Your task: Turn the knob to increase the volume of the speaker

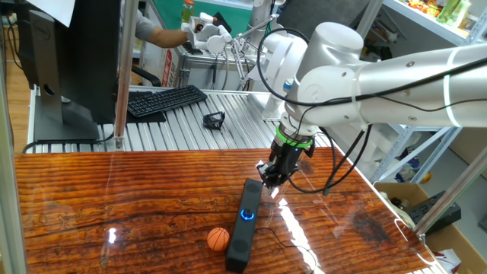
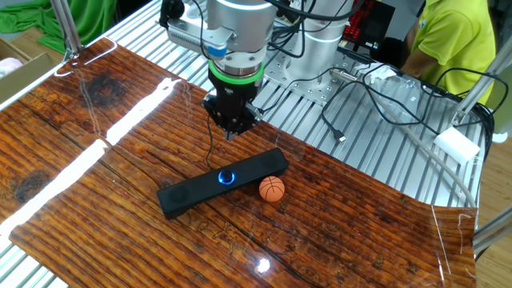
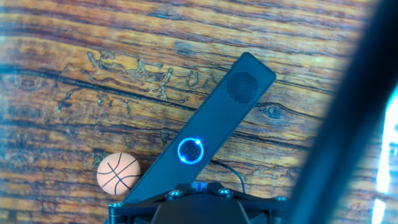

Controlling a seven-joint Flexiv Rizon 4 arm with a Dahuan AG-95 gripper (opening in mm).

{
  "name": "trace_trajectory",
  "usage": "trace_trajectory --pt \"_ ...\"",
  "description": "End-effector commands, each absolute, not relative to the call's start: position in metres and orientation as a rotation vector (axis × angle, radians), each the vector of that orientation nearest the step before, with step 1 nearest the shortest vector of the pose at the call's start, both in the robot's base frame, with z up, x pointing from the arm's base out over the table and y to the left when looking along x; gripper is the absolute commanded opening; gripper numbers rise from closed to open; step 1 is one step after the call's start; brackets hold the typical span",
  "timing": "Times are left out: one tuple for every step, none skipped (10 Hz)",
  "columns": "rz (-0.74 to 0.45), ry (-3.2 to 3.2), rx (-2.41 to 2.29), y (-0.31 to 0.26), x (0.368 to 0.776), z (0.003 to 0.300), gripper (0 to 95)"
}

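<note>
Progress of the volume task. The speaker is lying flat on the wooden bench, with the knob near its middle, facing up and glowing with a blue ring. An orange ball is sitting just beside the speaker, near one end. The hand is pointing straight down with its fingers closed together and gripping nothing. In both fixed views it is hanging above the bench, clear of the speaker and set off from the knob rather than over it; in the hand view the knob is showing in full below the hand, untouched.

Judged from this, no turning is under way: the knob is not being held, and the frames offer no reading of the volume. What is left appears to be nearly everything: opening the fingers, centring them over the knob, lowering, closing on its rim, and rotating in the direction that raises the volume. The ball's closeness is calling for some care during the descent.
</note>
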State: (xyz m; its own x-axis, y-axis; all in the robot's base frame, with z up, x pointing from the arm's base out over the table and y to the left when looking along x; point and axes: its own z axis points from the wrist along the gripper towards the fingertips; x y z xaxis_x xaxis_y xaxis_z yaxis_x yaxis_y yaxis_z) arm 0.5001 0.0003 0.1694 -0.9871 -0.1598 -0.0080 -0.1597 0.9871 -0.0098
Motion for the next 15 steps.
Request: trace_trajectory --pt "-0.033 3.111 -0.354 0.000 0.500 0.169 0.0" --pt "-0.046 3.111 -0.380 0.000 0.500 0.169 0.0" --pt "-0.050 3.112 -0.380 0.000 0.500 0.169 0.0" --pt "-0.061 3.115 -0.380 0.001 0.500 0.169 0.0" --pt "-0.065 3.114 -0.380 0.001 0.500 0.169 0.0" --pt "-0.070 3.114 -0.380 0.001 0.500 0.169 0.0" --pt "-0.078 3.113 -0.380 0.001 0.500 0.169 0.0" --pt "-0.078 3.109 -0.380 0.001 0.500 0.169 0.0" --pt "-0.083 3.106 -0.380 0.002 0.500 0.170 0.0" --pt "-0.092 3.108 -0.380 0.004 0.500 0.170 0.0" --pt "-0.098 3.109 -0.380 0.005 0.499 0.171 0.0" --pt "-0.106 3.109 -0.380 0.008 0.499 0.173 0.0" --pt "-0.111 3.110 -0.380 0.011 0.498 0.174 0.0" --pt "-0.111 3.111 -0.380 0.012 0.498 0.175 0.0" --pt "-0.116 3.115 -0.381 0.012 0.498 0.175 0.0"
